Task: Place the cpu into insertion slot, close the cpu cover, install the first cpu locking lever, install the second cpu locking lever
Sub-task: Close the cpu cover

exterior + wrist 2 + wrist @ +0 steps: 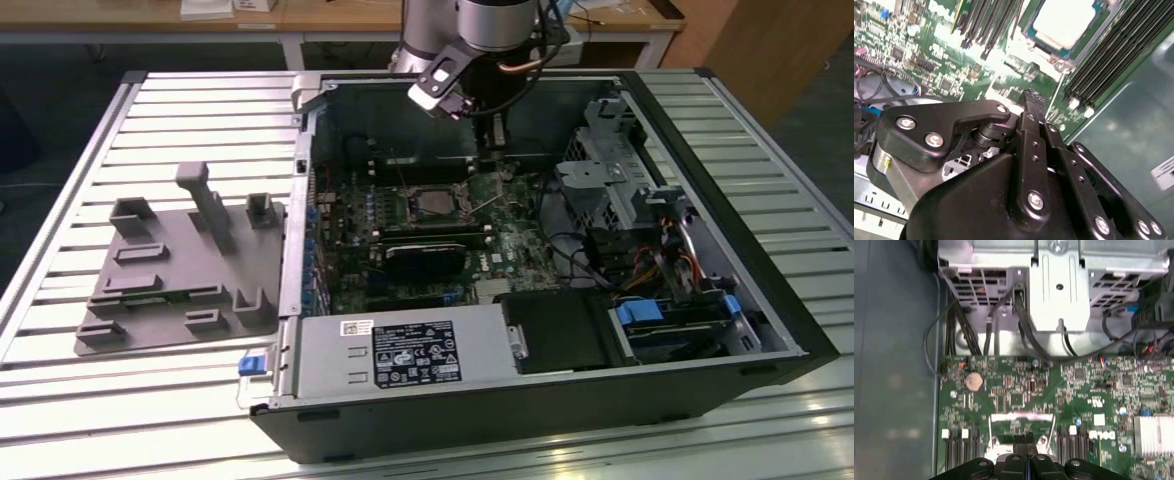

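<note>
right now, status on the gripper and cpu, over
Gripper shut, low over the motherboard. Cpu seated in the insertion slot. Cables back by the drive cage, off the path.

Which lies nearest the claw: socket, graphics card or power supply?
The socket, the square beside the claw; card and supply lie farther off.

Silver-grey, cylindrical arm [470, 25] at the top of the exterior view, a brownish cable [523, 66] curling beside it. The gripper [1032, 99] is matt black, with jointed links dotted with bright silver screws [1035, 200].
</note>
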Action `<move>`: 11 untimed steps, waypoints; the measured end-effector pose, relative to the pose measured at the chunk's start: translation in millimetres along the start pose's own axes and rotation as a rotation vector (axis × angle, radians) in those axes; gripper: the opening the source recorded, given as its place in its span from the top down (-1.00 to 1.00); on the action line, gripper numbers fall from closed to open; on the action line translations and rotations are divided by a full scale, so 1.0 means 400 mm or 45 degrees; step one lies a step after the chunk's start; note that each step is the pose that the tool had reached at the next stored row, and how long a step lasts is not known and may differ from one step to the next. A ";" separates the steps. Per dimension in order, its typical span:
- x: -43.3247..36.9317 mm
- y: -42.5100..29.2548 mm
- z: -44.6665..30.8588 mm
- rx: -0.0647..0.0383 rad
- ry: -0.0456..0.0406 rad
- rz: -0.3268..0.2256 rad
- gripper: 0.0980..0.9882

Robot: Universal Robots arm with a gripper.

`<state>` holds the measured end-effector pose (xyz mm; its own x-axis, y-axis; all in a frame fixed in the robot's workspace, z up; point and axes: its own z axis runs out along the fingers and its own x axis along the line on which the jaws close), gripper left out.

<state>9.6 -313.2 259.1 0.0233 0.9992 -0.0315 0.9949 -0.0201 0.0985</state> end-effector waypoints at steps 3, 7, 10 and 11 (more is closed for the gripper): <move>0.001 0.020 0.002 0.000 0.000 0.001 0.99; 0.001 0.045 0.005 0.000 0.000 0.003 0.99; 0.002 0.062 0.007 0.000 0.000 0.006 0.99; 0.002 0.068 0.007 0.000 0.000 0.006 0.99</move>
<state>36.8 -313.2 258.9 0.0284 0.9991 -0.0313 0.9948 -0.0252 0.0985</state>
